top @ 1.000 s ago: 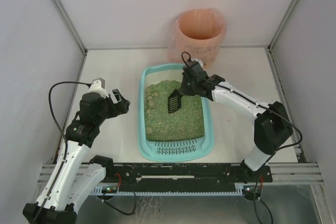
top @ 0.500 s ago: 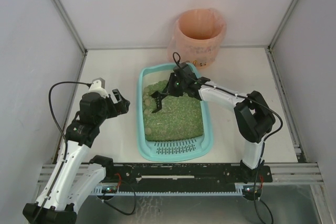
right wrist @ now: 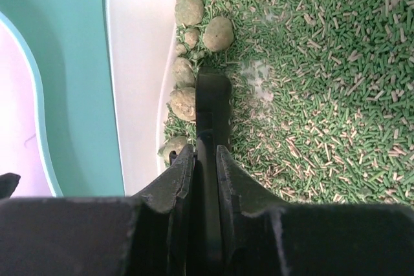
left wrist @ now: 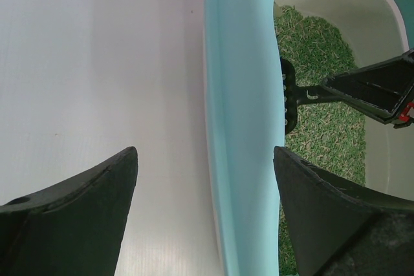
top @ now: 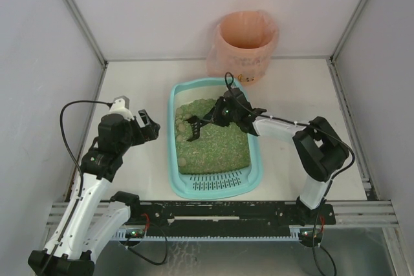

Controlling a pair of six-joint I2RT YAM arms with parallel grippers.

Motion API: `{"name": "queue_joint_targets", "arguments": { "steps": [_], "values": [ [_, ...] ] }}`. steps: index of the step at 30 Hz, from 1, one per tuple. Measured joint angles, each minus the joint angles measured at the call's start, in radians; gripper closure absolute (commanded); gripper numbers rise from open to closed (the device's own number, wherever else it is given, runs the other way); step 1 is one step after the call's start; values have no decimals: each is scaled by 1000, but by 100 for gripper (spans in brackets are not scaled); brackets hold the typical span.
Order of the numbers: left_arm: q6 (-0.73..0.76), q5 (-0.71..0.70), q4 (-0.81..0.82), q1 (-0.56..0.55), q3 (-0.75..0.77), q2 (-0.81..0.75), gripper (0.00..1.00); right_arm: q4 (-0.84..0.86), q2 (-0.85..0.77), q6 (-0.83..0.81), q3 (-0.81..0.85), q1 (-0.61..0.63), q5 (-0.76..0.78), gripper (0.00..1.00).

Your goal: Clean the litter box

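Right claw [top: 217,117] grips scoop [top: 193,128] — inside litter box [top: 213,187].

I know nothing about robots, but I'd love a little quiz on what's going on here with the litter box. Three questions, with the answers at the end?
1. True or false: the left end effector stands open beside the litter box, holding nothing.
2. The right end effector grips a black scoop. Where is the scoop's head?
A. raised high above the box
B. down at the green litter, near a side wall
C. hooked over the rim
3. What lies in a row along that wall, by the scoop?
Key: 1 true. 2 B. 3 greyish clumps.
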Motion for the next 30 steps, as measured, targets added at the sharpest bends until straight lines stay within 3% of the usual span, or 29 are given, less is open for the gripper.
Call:
{"name": "queue_joint_targets", "arguments": {
  "steps": [11,30],
  "values": [
    [0,0,1,0,0,0,11,144,-82,52,-146,-4,-7,100],
    [0,1,1,0,0,0,11,163,-348,89,-328,-56,55,100]
  ]
}}
